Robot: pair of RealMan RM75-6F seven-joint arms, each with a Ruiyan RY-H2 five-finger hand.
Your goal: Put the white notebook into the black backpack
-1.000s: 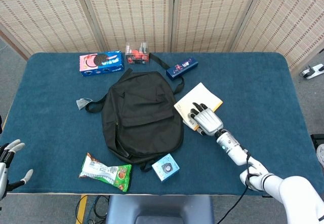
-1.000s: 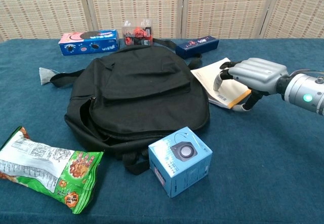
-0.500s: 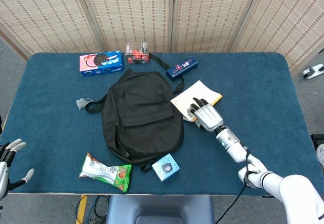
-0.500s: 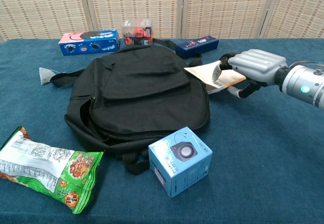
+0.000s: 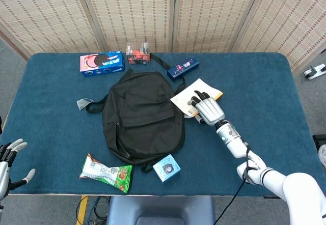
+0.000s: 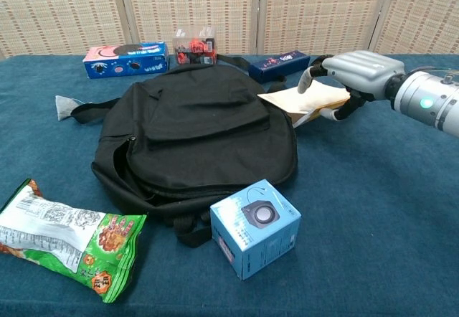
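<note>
White notebook: now lifted off the table, clamped in right hand, right of black backpack, whose zip seemingly stays closed; carry begun. Left hand: near-left edge, fingers apart, holding nothing

The head camera looks steeply down from the robot's side, taking in the whole blue table up to the wicker screens at twelve o'clock. The chest camera sits lower and nearer, facing across the tabletop toward those screens. Both share the black backpack and the clutter around it.
</note>
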